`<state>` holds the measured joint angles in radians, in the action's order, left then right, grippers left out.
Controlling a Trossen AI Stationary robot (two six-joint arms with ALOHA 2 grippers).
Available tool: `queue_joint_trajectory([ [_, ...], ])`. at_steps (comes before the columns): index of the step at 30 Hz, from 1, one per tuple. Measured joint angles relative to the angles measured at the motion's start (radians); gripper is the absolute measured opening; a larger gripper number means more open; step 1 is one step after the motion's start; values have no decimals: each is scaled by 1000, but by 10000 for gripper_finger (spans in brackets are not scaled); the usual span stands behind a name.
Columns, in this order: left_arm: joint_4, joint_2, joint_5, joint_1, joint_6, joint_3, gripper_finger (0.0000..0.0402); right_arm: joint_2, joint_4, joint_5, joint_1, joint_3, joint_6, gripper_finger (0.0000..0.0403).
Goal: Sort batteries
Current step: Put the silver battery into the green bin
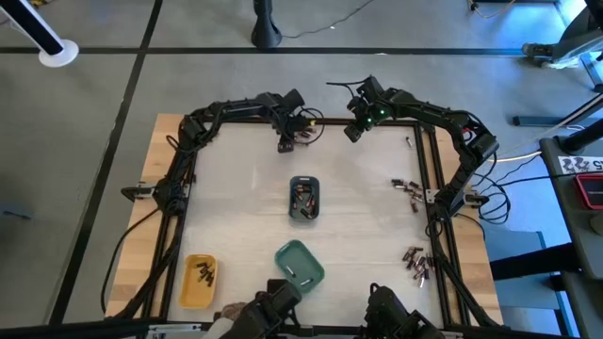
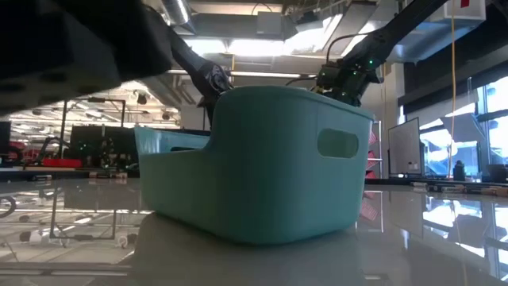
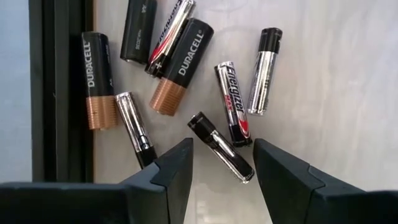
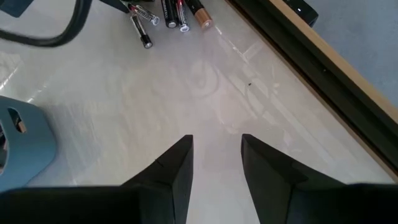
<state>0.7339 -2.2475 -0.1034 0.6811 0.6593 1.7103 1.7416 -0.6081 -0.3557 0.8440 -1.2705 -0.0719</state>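
Several batteries [image 3: 180,65] lie loose on the white table by its far edge: copper-topped black ones, and slim silver-and-black ones. My left gripper [image 3: 222,149] hangs open just above this heap [image 1: 300,134], pointing steeply down. Its fingertips stand on either side of the near end of one slim black-and-silver battery [image 3: 217,144] without touching it. My right gripper [image 4: 216,143] is open over bare table to the right of the heap [image 1: 354,132], with nothing between its fingers. The same batteries [image 4: 165,15] show ahead of it.
A grey-blue tray [image 1: 303,199] holding batteries stands mid-table. A green tray [image 1: 300,265] and a yellow tray [image 1: 199,280] stand near the front edge. More batteries lie at the right in two groups [image 1: 407,188] [image 1: 416,265]. A black frame rail [image 3: 59,87] runs beside the heap.
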Motion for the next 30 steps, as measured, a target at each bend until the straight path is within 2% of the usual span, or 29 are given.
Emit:
queue_joint_trajectory([
  [17,22,-14,16,3,-72,3,154,0,15,-4,0,0,0,136],
  [21,47,-27,17,3,-105,5,124,0,14,-5,0,0,0,136],
  [30,83,-28,21,3,-168,8,17,1,-3,-41,0,0,0,136],
])
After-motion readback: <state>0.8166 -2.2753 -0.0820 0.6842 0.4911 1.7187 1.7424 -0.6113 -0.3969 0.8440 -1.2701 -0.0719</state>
